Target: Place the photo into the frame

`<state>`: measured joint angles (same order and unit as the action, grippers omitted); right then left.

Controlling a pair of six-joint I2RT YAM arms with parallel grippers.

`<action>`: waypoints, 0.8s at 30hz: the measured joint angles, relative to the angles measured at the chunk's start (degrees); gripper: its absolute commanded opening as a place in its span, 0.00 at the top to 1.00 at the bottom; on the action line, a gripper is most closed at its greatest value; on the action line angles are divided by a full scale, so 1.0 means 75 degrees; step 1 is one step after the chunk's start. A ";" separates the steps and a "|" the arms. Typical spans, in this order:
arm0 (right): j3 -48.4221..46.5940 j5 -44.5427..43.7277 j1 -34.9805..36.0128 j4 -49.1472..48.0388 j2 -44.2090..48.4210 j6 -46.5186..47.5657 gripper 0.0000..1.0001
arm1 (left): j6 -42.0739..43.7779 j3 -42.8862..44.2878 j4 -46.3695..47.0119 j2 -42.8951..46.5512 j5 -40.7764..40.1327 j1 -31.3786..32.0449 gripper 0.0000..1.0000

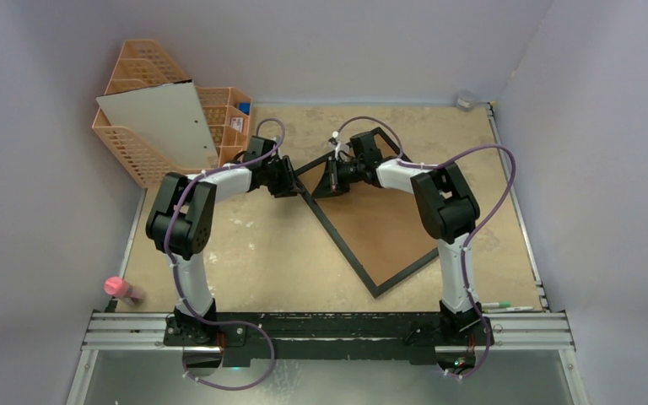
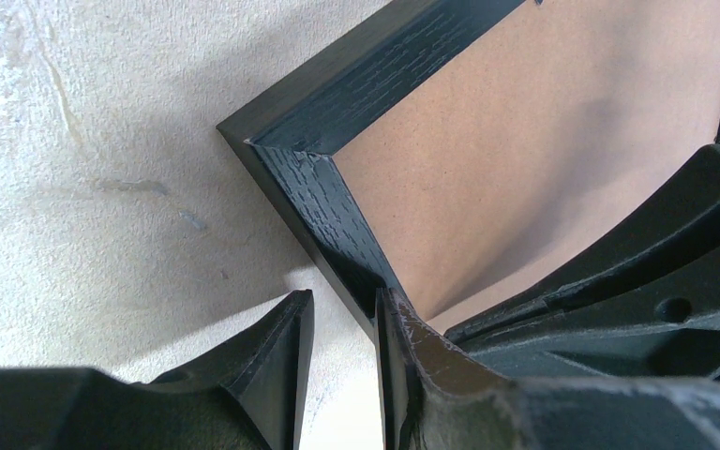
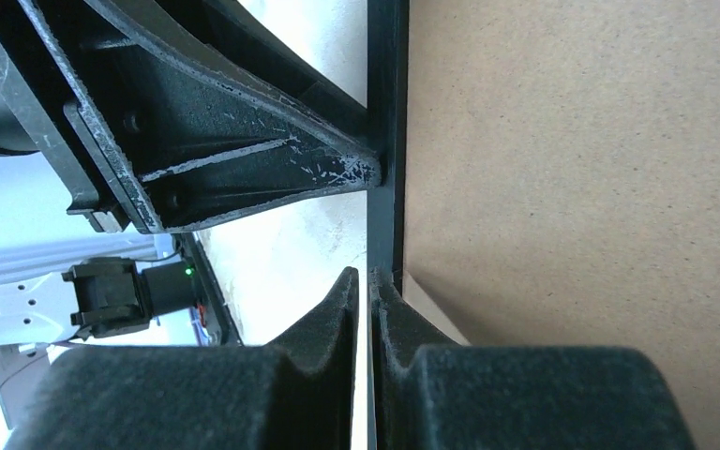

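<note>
At the corner of one frame (image 1: 380,228), left tool (image 2: 345,305) presses on its border, right tool (image 3: 364,281) clenched shut

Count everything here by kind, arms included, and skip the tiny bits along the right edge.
White-and-black robot arms: 2
Black-bordered rectangular picture frame with brown backing: 1
Orange plastic basket organiser: 1
White flat rectangular board propped in the organiser: 1
Small pink-capped bottle: 1
Total: 6
</note>
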<state>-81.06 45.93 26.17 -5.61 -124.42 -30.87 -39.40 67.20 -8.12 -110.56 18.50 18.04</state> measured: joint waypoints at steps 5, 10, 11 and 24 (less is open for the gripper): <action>0.0000 0.0023 0.0041 -0.0015 -0.0006 0.0000 0.90 | 0.0000 0.0000 0.0003 0.0000 0.0023 0.0000 0.68; 0.0000 0.0015 0.0061 0.0012 -0.0050 0.0006 0.90 | 0.0000 0.0000 0.0003 0.0000 0.0026 0.0000 0.69; 0.0000 0.0009 0.0061 0.0012 -0.0082 0.0006 0.90 | 0.0000 0.0000 0.0003 0.0000 0.0026 -0.0003 0.68; 0.0000 -0.0041 0.0023 0.0009 -0.0160 -0.0052 0.93 | 0.0000 0.0000 0.0003 0.0000 0.0035 -0.0003 0.68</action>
<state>-81.06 45.63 26.35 -5.54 -125.62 -31.27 -39.40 67.20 -8.10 -110.56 18.76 18.02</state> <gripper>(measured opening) 0.077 0.320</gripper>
